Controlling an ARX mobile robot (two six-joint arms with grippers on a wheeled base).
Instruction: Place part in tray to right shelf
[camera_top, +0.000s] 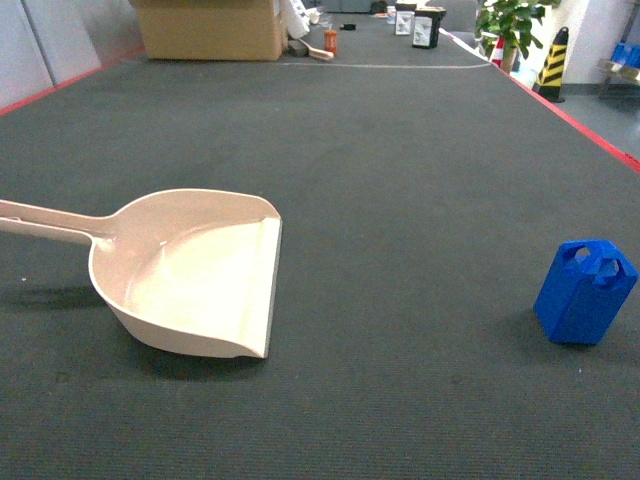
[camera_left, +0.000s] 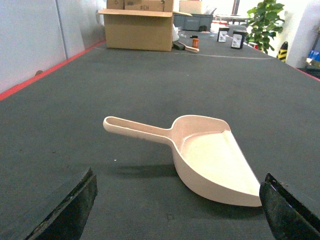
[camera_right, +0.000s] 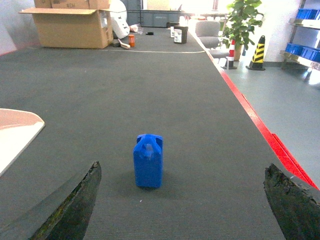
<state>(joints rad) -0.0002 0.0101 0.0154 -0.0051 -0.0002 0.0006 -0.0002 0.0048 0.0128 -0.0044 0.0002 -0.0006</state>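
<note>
The blue part stood upright on the dark grey table surface, well in from the right edge with its red border, and nothing touched it. The beige dustpan-shaped tray lay well apart from it, toward the left side, with its flat lip turned to the part. The head view cut off the end of the tray handle at the left border, and the right wrist view showed only a corner of the tray.

The left gripper had its jaws wide apart, holding nothing, with the tray just ahead of it. The right gripper was spread open too, empty, with the part standing in front of it. Only the dark fingertips of both were seen, blurred at the bottom corners.

A cardboard box stood at the far end of the table.
</note>
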